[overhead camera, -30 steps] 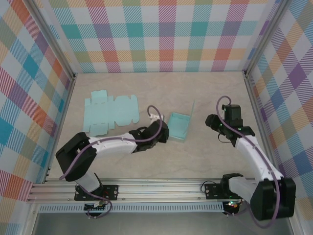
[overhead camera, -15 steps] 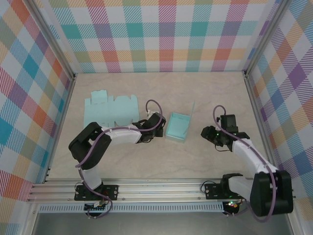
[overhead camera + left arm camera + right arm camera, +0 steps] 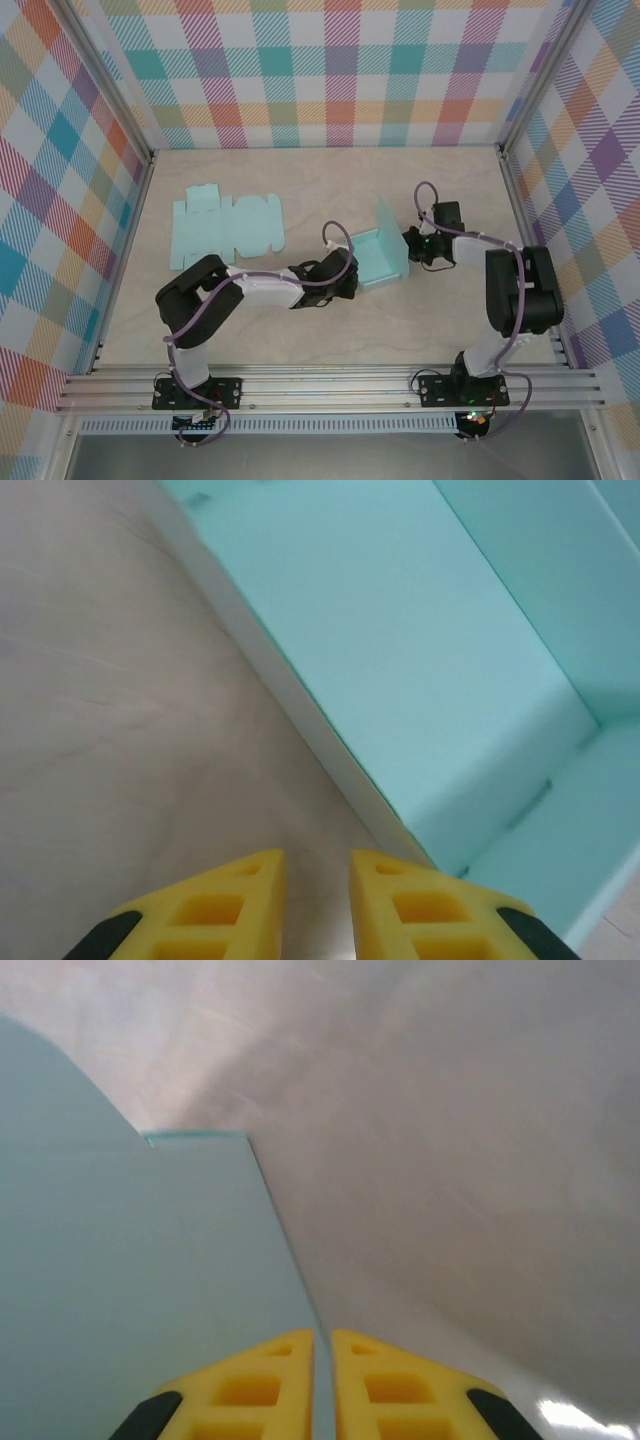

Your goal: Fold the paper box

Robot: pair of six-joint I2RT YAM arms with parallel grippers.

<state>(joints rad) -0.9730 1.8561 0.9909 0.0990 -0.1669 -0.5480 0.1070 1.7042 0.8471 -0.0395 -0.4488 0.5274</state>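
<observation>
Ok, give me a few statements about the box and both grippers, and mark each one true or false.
1. The right gripper is clamped on a raised panel of the teal box. True.
2. The left gripper holds the flat blank. False: nothing sits between its fingers, which are beside the box's wall.
3. The flat blank lies left of the box, apart from it. True.
4. The box is closed. False: its inside is open to view.
</observation>
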